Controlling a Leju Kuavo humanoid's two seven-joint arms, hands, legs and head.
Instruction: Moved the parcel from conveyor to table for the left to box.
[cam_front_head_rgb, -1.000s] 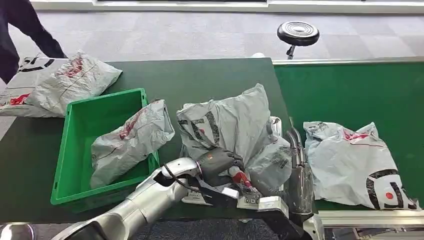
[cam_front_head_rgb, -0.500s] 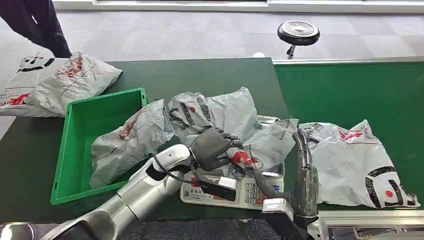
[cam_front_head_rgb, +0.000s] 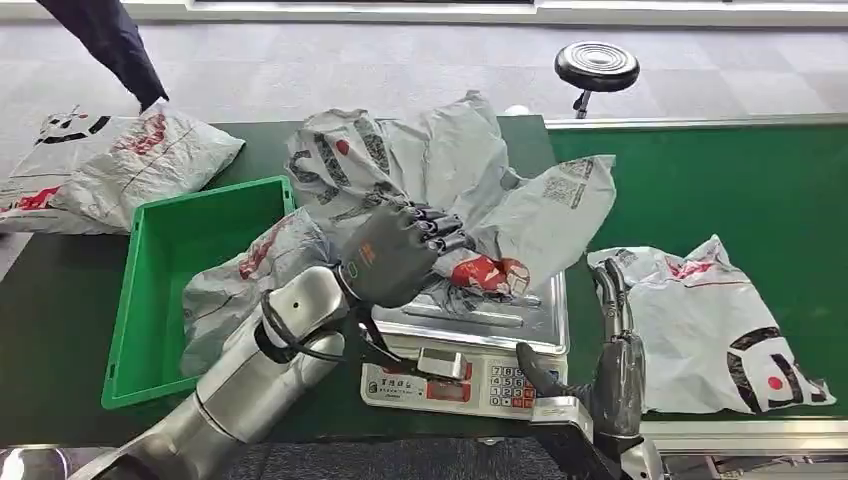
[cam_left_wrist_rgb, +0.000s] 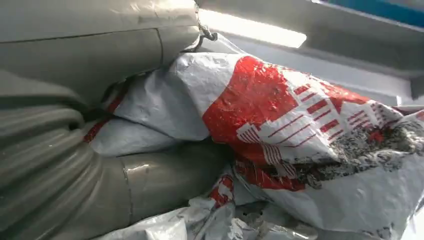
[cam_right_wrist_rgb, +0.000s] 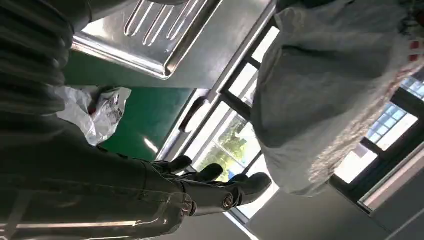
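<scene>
My left hand (cam_front_head_rgb: 398, 253) grips a grey plastic parcel (cam_front_head_rgb: 450, 190) with red and black print and holds it lifted above the steel scale (cam_front_head_rgb: 470, 350). In the left wrist view the parcel's (cam_left_wrist_rgb: 280, 130) red print lies right against the hand (cam_left_wrist_rgb: 75, 165). Beside the scale's right edge my right hand (cam_front_head_rgb: 612, 345) stands upright and holds nothing, fingers straight; the right wrist view shows its fingers (cam_right_wrist_rgb: 220, 185) below the hanging parcel (cam_right_wrist_rgb: 330, 95). A green box (cam_front_head_rgb: 180, 290) sits on the table at the left with another grey parcel (cam_front_head_rgb: 255, 285) draped over its rim.
One more parcel (cam_front_head_rgb: 715, 325) lies on the green conveyor (cam_front_head_rgb: 720, 190) at the right. Two parcels (cam_front_head_rgb: 120, 165) rest at the dark table's far left corner. A person's dark trouser leg shows above them. A black stool (cam_front_head_rgb: 596, 68) stands beyond the table.
My left hand has raised the parcel off the scale and carried it up and left toward the box. The right hand has barely moved. The person's leg has shifted right.
</scene>
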